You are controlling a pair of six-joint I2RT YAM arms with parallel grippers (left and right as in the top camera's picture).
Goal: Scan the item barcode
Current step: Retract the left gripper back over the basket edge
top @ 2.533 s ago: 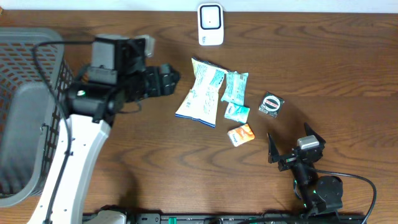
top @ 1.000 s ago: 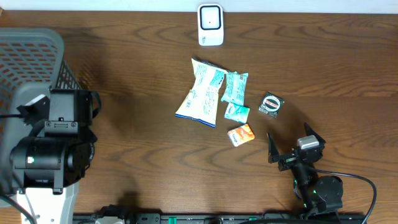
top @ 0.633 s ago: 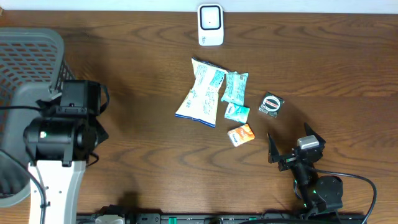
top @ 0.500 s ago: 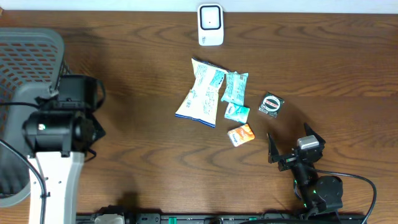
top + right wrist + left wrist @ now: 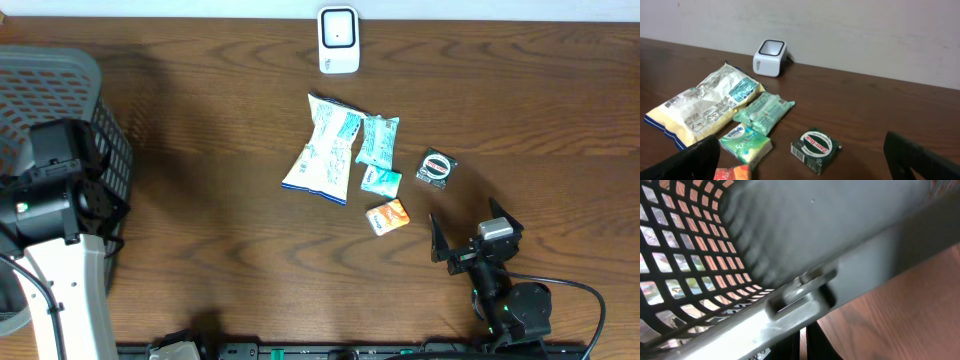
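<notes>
The items lay in a loose cluster at the middle of the tabletop [image 5: 220,250]: a pale snack bag [image 5: 322,148] with a teal packet [image 5: 378,140] against its right edge, a smaller teal packet [image 5: 381,181] just below that, an orange packet [image 5: 387,216] nearer the front edge, and a dark green box [image 5: 436,167] set a little apart to the right. The white scanner [image 5: 339,40] stood beyond them at the far edge, its window facing up, well apart from every item. The surface was dark brown wood with a strong grain, and behind the scanner rose a plain pale wall [image 5: 840,25]. The right end effector [image 5: 475,232] rested near the front edge, released with its fingers spread wide, looking toward the cluster and touching nothing. At the far left stood a grey mesh basket [image 5: 60,70]; the left arm [image 5: 55,200] reached over its rim, and the left end effector [image 5: 803,339] was clenched, right by the basket's rim.
</notes>
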